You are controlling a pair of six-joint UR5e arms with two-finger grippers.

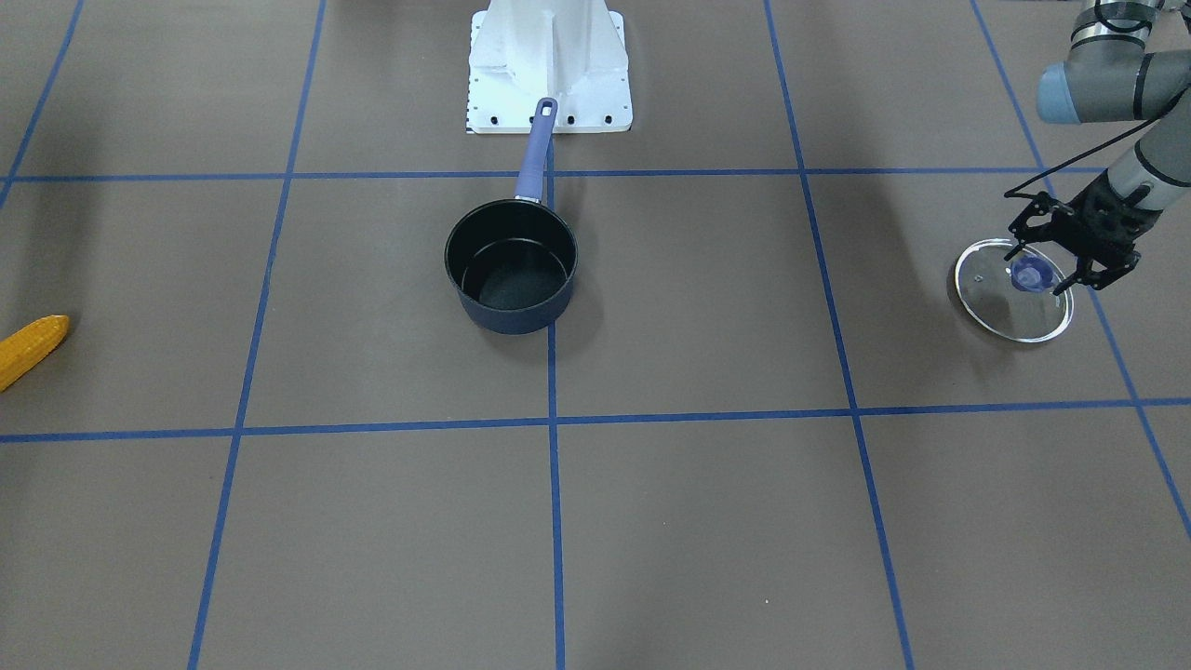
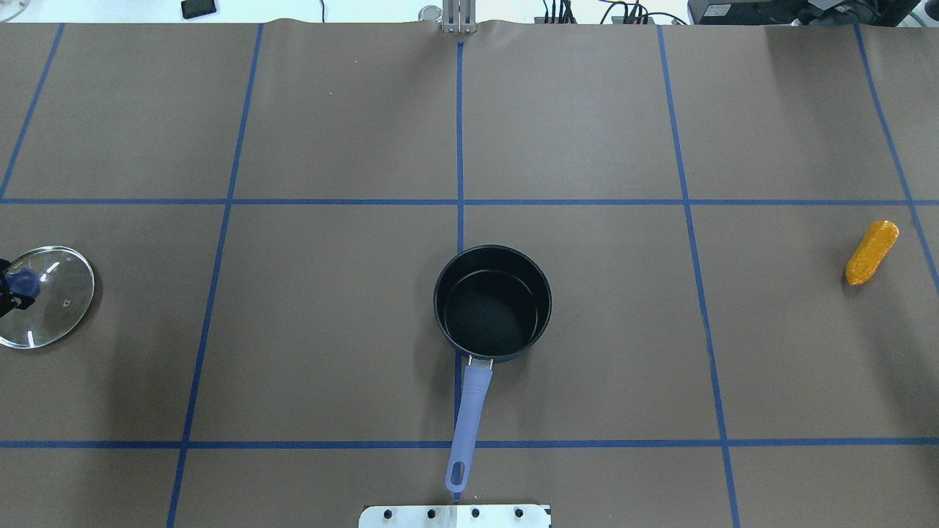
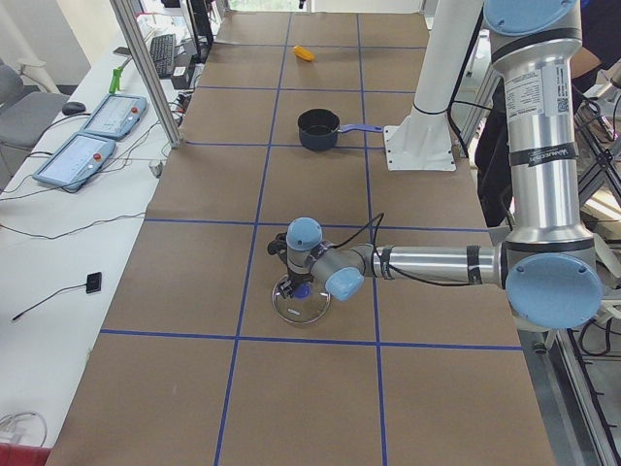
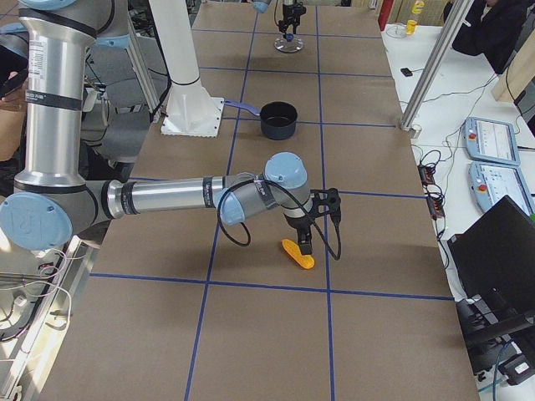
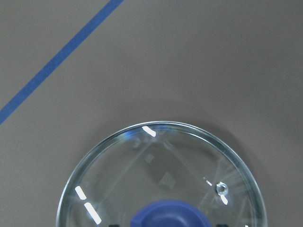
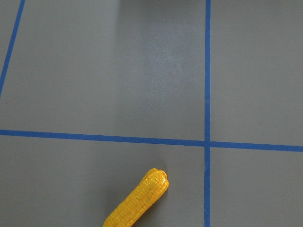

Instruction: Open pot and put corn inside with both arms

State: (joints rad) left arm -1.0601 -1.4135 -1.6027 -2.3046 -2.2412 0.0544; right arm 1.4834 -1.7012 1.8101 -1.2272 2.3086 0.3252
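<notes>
Over the corn (image 4: pixel 298 255), low in the right-side view, the right claw (image 4: pixel 306 236) hangs well above it.
Seen from the right wrist, the corn lies at the bottom edge, its long axis slanting from lower left to upper right. The jaws stand open. The pot (image 2: pixel 491 304) sits open mid-tabletop (image 2: pixel 330 330), well apart. At the front view's right edge the left claw (image 1: pixel 1044 270) straddles the lid (image 1: pixel 1000 307) knob (image 1: pixel 1031 274); it is slack, not clamped.
</notes>
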